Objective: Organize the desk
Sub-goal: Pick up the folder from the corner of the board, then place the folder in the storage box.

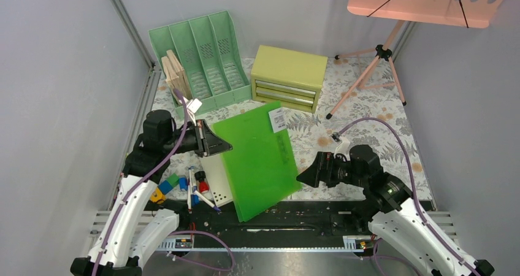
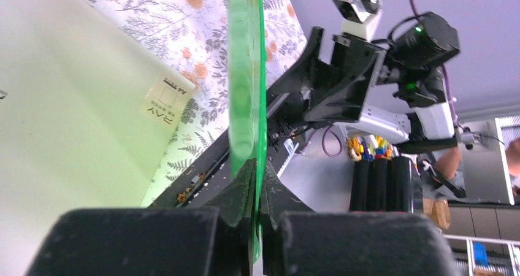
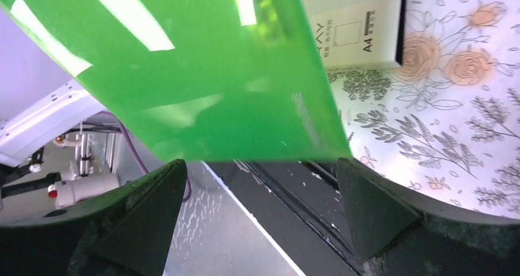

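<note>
**A:** What do we make of the left tool (image 2: 252, 193)?

**B:** We see its fingers pressed together on the edge of a green plastic sheet (image 1: 260, 162). In its own camera the sheet stands edge-on between them. From above, the sheet runs out to that tool's right, tilted.

**A:** And around that tool?

**B:** Just below it lies a white box (image 1: 217, 181) with an A4 label, partly under the sheet. On the near side of the tool, beside the box, we count some pens and coloured blocks (image 1: 178, 187). Beyond the tool stands a mint file rack (image 1: 205, 49) with wooden boards (image 1: 175, 73) at its left end.

**A:** Where is the surface (image 1: 368, 135)?

**B:** The fern-and-flower surface spreads beneath and ahead of both tools, from the black rail at their bases out to the back wall. Between the tools and well beyond them, a yellow-green drawer chest (image 1: 288, 76) sits on it.

**A:** The right tool (image 1: 305, 176)?

**B:** Its fingers stand wide apart and hold nothing. The sheet's nearest corner hangs just ahead of the gap. It may brush one finger, but we cannot tell from this angle.

**A:** Anything further right?

**B:** A pink stand (image 1: 374, 61) on thin legs, beyond the right tool.
</note>
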Robot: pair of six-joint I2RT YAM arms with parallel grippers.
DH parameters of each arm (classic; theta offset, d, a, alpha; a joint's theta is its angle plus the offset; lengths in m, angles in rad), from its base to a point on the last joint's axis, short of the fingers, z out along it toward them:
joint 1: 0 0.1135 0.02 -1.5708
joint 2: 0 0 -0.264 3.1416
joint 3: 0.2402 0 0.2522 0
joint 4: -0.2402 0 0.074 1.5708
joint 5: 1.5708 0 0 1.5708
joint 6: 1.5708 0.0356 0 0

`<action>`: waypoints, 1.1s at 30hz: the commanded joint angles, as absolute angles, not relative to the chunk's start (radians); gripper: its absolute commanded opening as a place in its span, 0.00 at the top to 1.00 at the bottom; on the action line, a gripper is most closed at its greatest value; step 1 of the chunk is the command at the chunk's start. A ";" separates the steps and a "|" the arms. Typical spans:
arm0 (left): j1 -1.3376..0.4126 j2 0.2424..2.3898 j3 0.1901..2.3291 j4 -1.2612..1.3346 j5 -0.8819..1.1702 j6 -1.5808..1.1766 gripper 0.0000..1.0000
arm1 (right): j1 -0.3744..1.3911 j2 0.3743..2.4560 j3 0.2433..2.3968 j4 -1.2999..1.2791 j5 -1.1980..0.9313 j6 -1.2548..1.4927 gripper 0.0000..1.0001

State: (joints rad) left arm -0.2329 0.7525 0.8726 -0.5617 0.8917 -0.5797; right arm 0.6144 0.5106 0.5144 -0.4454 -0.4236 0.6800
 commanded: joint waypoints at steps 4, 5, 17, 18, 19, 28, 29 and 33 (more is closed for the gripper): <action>-0.223 0.748 1.021 -0.659 0.666 -0.451 1.00 | 0.611 0.440 0.615 -0.601 -0.209 0.634 0.01; -0.224 0.752 1.047 -0.681 0.633 -0.429 1.00 | 0.612 0.434 0.619 -0.609 -0.195 0.634 0.00; -0.224 0.647 1.224 -0.617 0.222 -0.283 1.00 | 0.611 0.430 0.599 -0.612 -0.200 0.646 0.00; -0.223 0.631 1.222 -0.593 0.166 -0.275 1.00 | 0.611 0.427 0.596 -0.613 -0.200 0.649 0.01; -0.224 0.614 1.219 -0.572 0.128 -0.267 1.00 | 0.611 0.427 0.593 -0.612 -0.198 0.650 0.01; -0.224 0.529 1.199 -0.430 0.004 -0.177 1.00 | 0.611 0.416 0.567 -0.595 -0.193 0.671 0.00; -0.224 0.528 1.203 -0.431 0.004 -0.173 1.00 | 0.611 0.418 0.563 -0.592 -0.193 0.673 0.01; -0.224 0.536 1.211 -0.446 -0.023 -0.167 1.00 | 0.611 0.425 0.556 -0.586 -0.195 0.679 0.00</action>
